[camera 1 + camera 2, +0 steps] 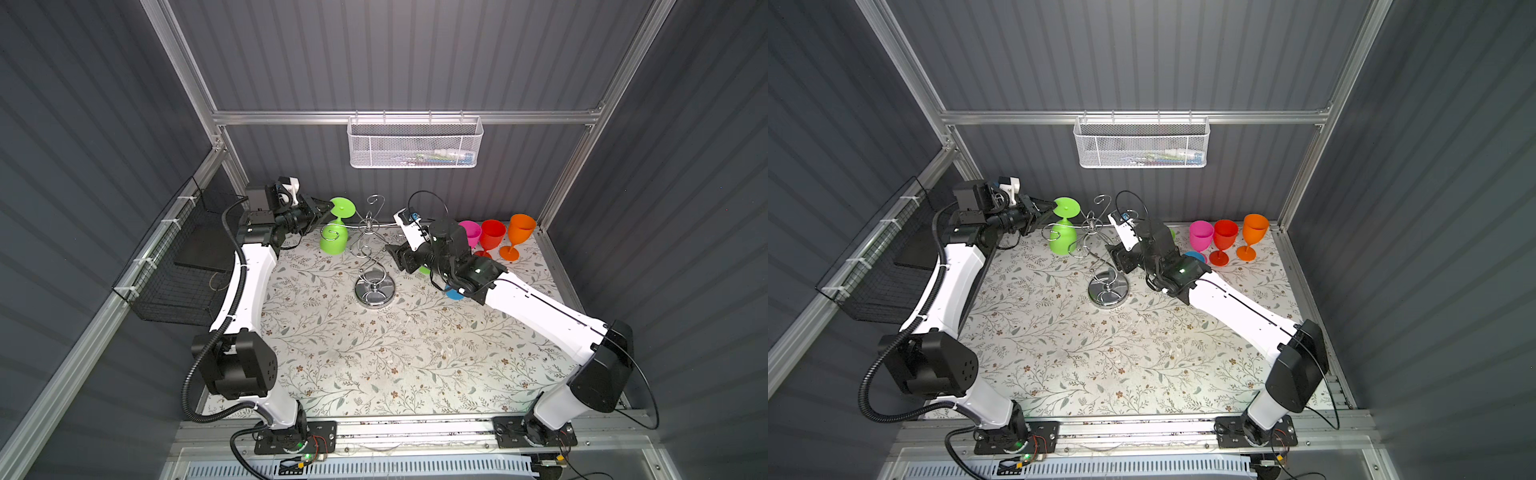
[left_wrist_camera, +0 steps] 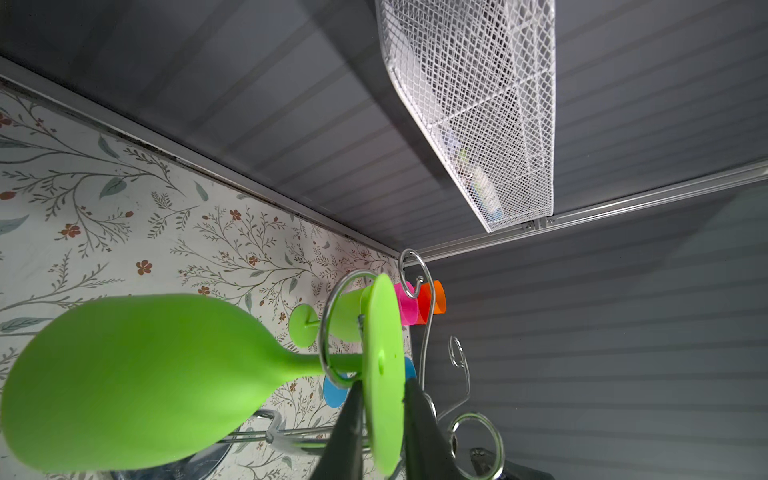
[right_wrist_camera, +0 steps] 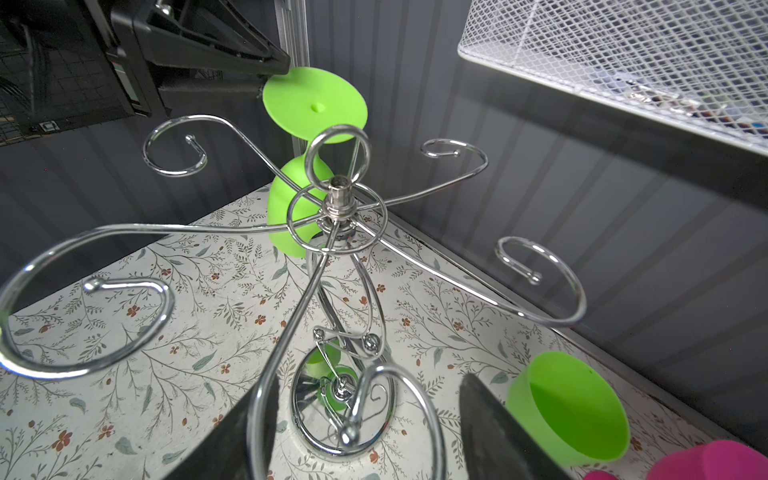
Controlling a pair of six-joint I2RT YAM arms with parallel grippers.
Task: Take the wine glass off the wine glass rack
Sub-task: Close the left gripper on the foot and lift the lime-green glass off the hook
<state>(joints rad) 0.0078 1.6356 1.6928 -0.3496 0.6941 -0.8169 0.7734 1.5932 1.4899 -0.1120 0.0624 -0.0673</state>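
Dark grey ribbed wall panels (image 1: 415, 54) on three sides, framed by aluminium rails (image 1: 291, 117). White mesh basket (image 1: 415, 145) hung on back rail, small items inside, unclear. Black wire basket (image 1: 174, 291) tied to left rail. Tabletop (image 1: 374, 365) covered in pale floral print. White slotted strip (image 1: 374, 467) along front edge.

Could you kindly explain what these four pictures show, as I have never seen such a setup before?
Two robot arms stand at a flowered table. Two pictures look down from overhead; the other two come from cameras on each arm's wrist. On the table stands a chrome wine glass rack, with a green wine glass hanging upside down from it. More coloured glasses stand at the back right. The left end effector pinches the hanging glass's foot; the right end effector is open near a rack curl, holding nothing.
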